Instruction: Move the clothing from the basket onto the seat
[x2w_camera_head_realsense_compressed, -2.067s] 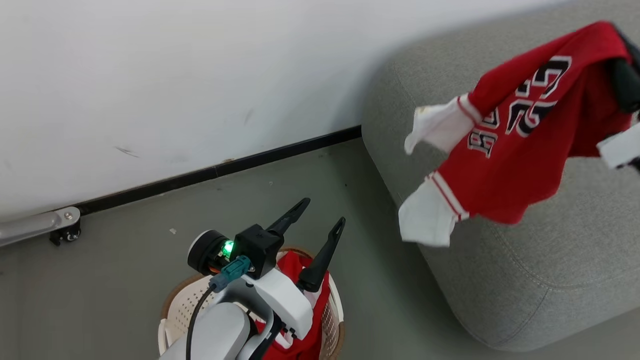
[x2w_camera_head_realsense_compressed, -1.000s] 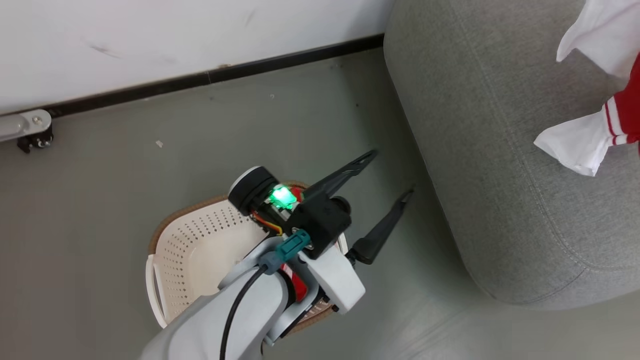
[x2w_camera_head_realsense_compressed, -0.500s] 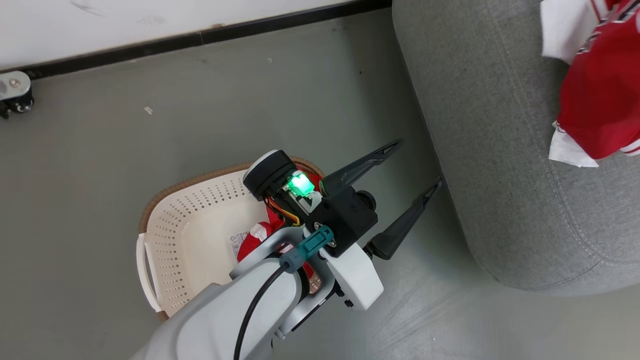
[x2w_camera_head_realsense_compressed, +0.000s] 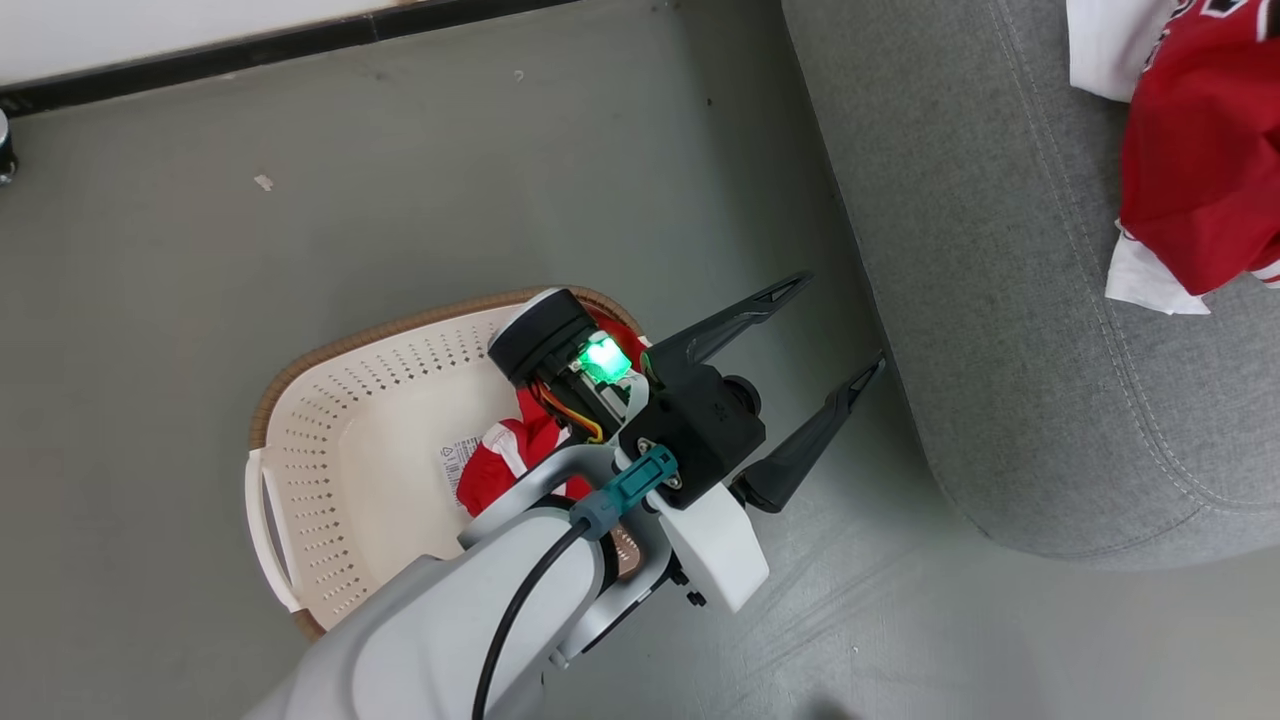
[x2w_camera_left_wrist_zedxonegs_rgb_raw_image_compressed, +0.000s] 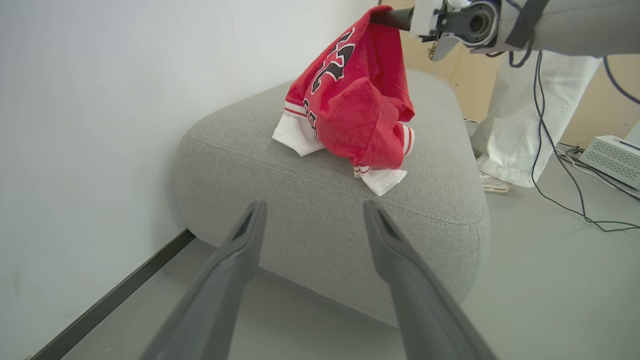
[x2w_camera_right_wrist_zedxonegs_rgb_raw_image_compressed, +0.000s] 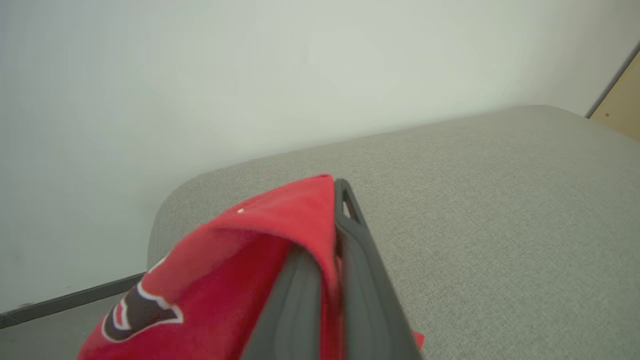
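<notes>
R claw (x2w_camera_right_wrist_zedxonegs_rgb_raw_image_compressed: 339, 200) pinched shut on red jersey (x2w_camera_left_wrist_zedxonegs_rgb_raw_image_compressed: 357, 100), hem touching seat (x2w_camera_left_wrist_zedxonegs_rgb_raw_image_compressed: 310, 170) top. L claw (x2w_camera_head_realsense_compressed: 842, 321) spread wide, empty, just beside seat; basket (x2w_camera_head_realsense_compressed: 300, 370) near seat w/ more red clothing (x2w_camera_head_realsense_compressed: 495, 465).

The left arm (x2w_camera_head_realsense_compressed: 440, 630) covers the right side of the basket (x2w_camera_head_realsense_compressed: 320, 430) and most of the clothing (x2w_camera_head_realsense_compressed: 485, 480) in it. The label (x2w_camera_head_realsense_compressed: 458, 465) there is too small to read. The jersey (x2w_camera_head_realsense_compressed: 1190, 170) on the seat (x2w_camera_head_realsense_compressed: 960, 250) runs off the head view's right edge. It hides one fingertip of the right gripper (x2w_camera_right_wrist_zedxonegs_rgb_raw_image_compressed: 336, 210). The person (x2w_camera_left_wrist_zedxonegs_rgb_raw_image_compressed: 520, 115) is cut above the legs.
</notes>
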